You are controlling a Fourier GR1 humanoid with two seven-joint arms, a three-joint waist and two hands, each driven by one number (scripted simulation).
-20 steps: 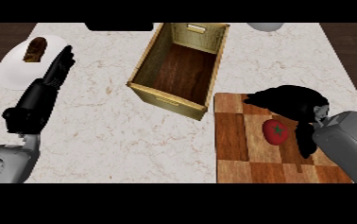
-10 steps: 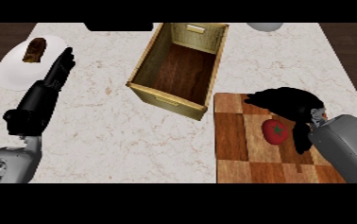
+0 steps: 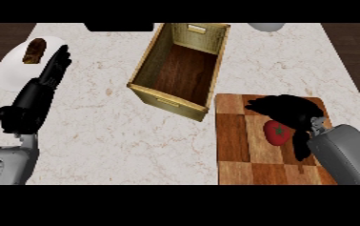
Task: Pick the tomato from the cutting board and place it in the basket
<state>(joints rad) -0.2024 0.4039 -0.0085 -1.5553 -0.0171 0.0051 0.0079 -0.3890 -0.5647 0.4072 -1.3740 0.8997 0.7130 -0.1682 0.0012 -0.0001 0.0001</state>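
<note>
Curling over one tomato (image 3: 277, 132) — right hand (image 3: 292, 111) — one basket (image 3: 181, 70) nearby.

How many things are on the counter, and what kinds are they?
Tomato: 1
Cutting board: 1
Basket: 1
White plate: 1
Brown food item on the plate: 1
Black thing cut off at the far edge: 1
Grey thing cut off at the far edge: 1
Total: 7
</note>
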